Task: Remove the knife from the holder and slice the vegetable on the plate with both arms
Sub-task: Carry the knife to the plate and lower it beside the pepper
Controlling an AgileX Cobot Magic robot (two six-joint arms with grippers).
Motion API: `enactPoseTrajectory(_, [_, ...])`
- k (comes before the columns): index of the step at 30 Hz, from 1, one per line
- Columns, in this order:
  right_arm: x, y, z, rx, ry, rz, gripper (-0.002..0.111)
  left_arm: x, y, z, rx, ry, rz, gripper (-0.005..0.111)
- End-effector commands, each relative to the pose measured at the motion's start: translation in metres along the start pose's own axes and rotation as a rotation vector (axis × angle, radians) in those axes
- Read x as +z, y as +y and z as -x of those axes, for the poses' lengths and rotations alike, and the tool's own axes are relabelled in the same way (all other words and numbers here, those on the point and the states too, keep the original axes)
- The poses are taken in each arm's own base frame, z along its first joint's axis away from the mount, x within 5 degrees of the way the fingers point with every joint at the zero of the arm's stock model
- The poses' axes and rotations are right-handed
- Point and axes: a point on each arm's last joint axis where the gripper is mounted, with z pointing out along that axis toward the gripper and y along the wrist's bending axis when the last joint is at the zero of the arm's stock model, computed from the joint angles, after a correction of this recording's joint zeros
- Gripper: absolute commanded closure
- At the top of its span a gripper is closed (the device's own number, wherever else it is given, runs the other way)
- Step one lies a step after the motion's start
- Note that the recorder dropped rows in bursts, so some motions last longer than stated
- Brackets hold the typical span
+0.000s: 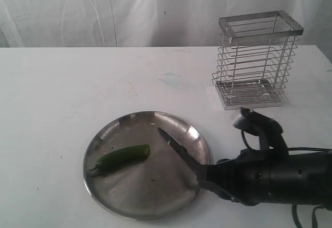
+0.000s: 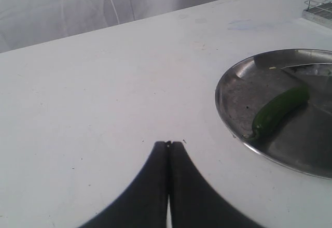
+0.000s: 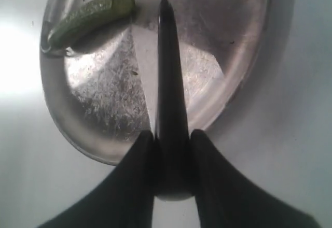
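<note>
1 hazard in the exterior view: slim black knife [image 1: 176, 147] clamped in the right gripper [image 1: 204, 175], blade over the shiny steel plate [image 1: 150, 194], glossy green vegetable [image 1: 122, 157] lying unpinned there, likely to roll on smooth metal. Wire holder [image 1: 257, 62] well apart. Left wrist view: left gripper [image 2: 168, 144] pinched shut on nothing, off the plate. Right wrist view: matte blade tip near the vegetable's blunt end.

The plate [image 1: 150, 199] is steel, shiny but finely scratched. The holder [image 1: 257, 62] is thin bright metal wire with a flat steel rim. The knife [image 1: 176, 147] is matt black. The vegetable [image 1: 123, 156] has smooth, glossy green skin. The counter [image 1: 62, 93] is matt white and faintly smudged. Behind it hangs creased white cloth [image 1: 104, 10].
</note>
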Motion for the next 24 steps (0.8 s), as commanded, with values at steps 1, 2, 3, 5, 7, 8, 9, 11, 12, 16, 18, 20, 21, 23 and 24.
enactPoseTrajectory(1, [0.021, -0.006, 0.003, -0.045, 0.063, -0.028, 0.108, 0.000, 0.000, -0.001, -0.001, -0.004, -0.006, 0.106])
enactPoseTrajectory(2, [0.024, -0.007, 0.003, -0.059, 0.073, -0.028, 0.108, 0.000, 0.000, -0.001, -0.001, -0.004, -0.006, 0.106])
enactPoseTrajectory(3, [0.026, -0.007, 0.003, -0.066, 0.079, -0.025, 0.108, 0.000, 0.000, -0.001, -0.001, -0.004, -0.006, 0.106])
enactPoseTrajectory(5, [0.029, -0.008, 0.003, -0.090, 0.088, -0.027, 0.108, 0.000, 0.000, -0.001, -0.001, -0.004, -0.006, 0.106])
enactPoseTrajectory(7, [0.029, -0.008, 0.003, -0.116, 0.094, -0.029, 0.108, 0.000, 0.000, -0.001, -0.001, -0.004, -0.006, 0.106])
enactPoseTrajectory(8, [0.029, -0.008, 0.003, -0.140, 0.100, -0.031, 0.108, 0.000, 0.000, -0.001, -0.001, -0.004, -0.006, 0.106])
enactPoseTrajectory(9, [0.029, -0.009, 0.003, -0.152, 0.103, -0.036, 0.108, 0.000, 0.000, -0.001, -0.001, -0.004, -0.006, 0.106])
enactPoseTrajectory(11, [0.029, -0.011, 0.003, -0.170, 0.105, -0.054, 0.105, 0.000, 0.000, -0.001, -0.001, -0.004, -0.006, 0.106])
enactPoseTrajectory(12, [0.029, -0.011, 0.003, -0.176, 0.105, -0.061, 0.102, 0.000, 0.000, -0.001, -0.001, -0.004, -0.006, 0.106])
enactPoseTrajectory(16, [0.029, -0.013, 0.004, -0.175, 0.100, -0.079, 0.084, 0.000, 0.000, -0.001, -0.001, -0.004, -0.006, 0.106])
enactPoseTrajectory(18, [0.029, -0.012, 0.003, -0.167, 0.102, -0.072, 0.073, 0.000, 0.000, -0.001, -0.001, -0.004, -0.006, 0.106])
enactPoseTrajectory(20, [0.028, -0.012, 0.004, -0.169, 0.099, -0.070, 0.068, 0.000, 0.000, -0.001, -0.001, -0.004, -0.006, 0.106])
enactPoseTrajectory(21, [0.027, -0.011, 0.005, -0.172, 0.088, -0.074, 0.067, 0.000, 0.000, -0.001, -0.001, -0.004, -0.006, 0.106])
enactPoseTrajectory(23, [0.019, -0.011, 0.010, -0.221, 0.044, -0.111, 0.067, 0.000, 0.000, -0.001, -0.001, -0.004, -0.006, 0.106])
enactPoseTrajectory(24, [0.013, -0.010, 0.014, -0.267, 0.010, -0.138, 0.067, 0.000, 0.000, -0.001, -0.001, -0.004, -0.006, 0.106])
